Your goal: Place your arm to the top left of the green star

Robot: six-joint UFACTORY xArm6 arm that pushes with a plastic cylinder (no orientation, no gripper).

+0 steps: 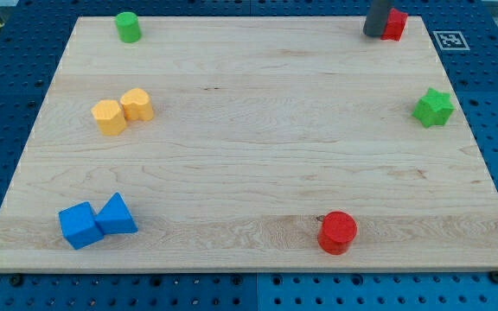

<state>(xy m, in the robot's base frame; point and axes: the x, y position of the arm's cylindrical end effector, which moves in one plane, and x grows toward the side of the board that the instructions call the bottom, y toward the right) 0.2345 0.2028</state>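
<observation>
- The wooden desk (258, 130) fills most of the view, set on a blue pegboard (491, 52) with a small printed marker (449, 40) near the view's top right.
- My tip (373, 33), the end effector, is a plain dark rod with nothing to spread or pinch; it stands at the view's top right, touching the left side of a red block (395, 23).
- The green star (433, 107) sits near the view's right edge, below and right of my tip, well apart from it.
- A red cylinder (337, 232) lies near the view's bottom.
- A blue cube (79, 225) and blue triangular block (117, 215) touch at bottom left.
- Two yellow blocks, a yellow hexagonal block (109, 117) and a yellow heart-shaped block, touch at the left.
- A green cylinder (128, 27) stands at top left.
</observation>
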